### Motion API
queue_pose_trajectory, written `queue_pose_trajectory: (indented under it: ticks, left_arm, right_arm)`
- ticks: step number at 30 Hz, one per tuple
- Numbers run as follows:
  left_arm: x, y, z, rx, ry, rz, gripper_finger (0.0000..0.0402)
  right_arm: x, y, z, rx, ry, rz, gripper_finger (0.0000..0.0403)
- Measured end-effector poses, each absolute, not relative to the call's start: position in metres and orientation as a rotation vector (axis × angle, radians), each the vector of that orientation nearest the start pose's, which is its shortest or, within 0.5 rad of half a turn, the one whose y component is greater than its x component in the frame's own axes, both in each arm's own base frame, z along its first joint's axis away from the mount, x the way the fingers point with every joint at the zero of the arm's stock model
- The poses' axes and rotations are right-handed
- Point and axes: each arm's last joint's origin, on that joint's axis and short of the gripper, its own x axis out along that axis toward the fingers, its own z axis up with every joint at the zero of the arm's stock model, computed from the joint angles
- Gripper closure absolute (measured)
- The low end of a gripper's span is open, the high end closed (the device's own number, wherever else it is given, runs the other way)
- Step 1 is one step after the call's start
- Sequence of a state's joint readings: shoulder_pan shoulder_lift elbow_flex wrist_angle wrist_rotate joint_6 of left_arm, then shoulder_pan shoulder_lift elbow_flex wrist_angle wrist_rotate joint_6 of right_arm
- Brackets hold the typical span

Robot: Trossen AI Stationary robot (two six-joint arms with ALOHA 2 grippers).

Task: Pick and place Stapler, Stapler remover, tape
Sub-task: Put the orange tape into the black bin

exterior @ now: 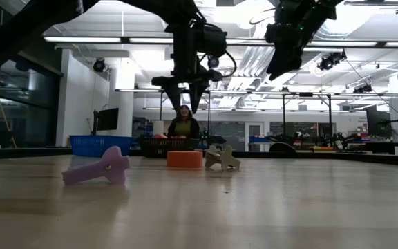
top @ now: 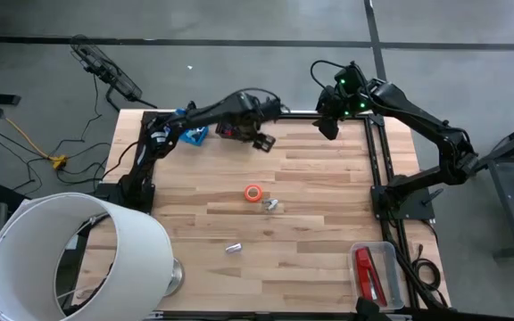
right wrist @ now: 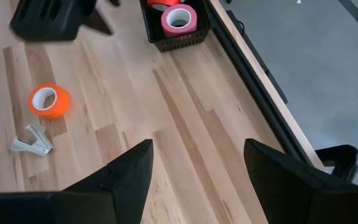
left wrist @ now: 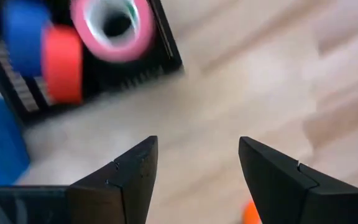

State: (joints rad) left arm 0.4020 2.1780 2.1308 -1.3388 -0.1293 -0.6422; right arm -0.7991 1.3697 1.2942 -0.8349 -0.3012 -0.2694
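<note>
Stapler (top: 368, 273) is lying in the clear tray (top: 391, 260) at the desk's (top: 310, 214) near right corner. I'm seeing pink tape (right wrist: 178, 18), a red roll (left wrist: 63, 63) and a blue roll (left wrist: 23, 37) sitting in the black basket (right wrist: 185, 38) at the far edge. Orange tape (top: 253, 193) is resting mid-desk, with a silvery staple remover (top: 270, 205) just beside it and a second one (top: 233, 248) lying nearer the front. Left gripper (top: 262, 141) is hovering just beside the basket, jaws standing apart, empty. Right gripper (top: 327, 125) is hanging over the far right edge, jaws spread, holding nothing
</note>
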Motion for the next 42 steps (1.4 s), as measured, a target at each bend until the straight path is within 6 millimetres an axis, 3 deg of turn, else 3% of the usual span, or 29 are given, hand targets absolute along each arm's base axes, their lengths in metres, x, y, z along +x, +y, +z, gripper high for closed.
queue_pose_trajectory:
  ticks: [8,27,42]
  left_arm:
    - [0.402,0.140,0.249,-0.765,1.358,0.855,0.0181]
    - [0.411,0.082,0.198,-0.864,1.481,0.716,0.0181]
    - [0.410,0.068,0.166,-0.888,1.483,0.669,0.0181]
  right_arm:
    - [0.198,-0.190,0.328,0.236,0.829,-0.338,0.0160]
    - [0.198,-0.190,0.328,0.246,0.820,-0.311,0.0160]
    - [0.199,-0.190,0.329,0.236,0.808,-0.313,0.0160]
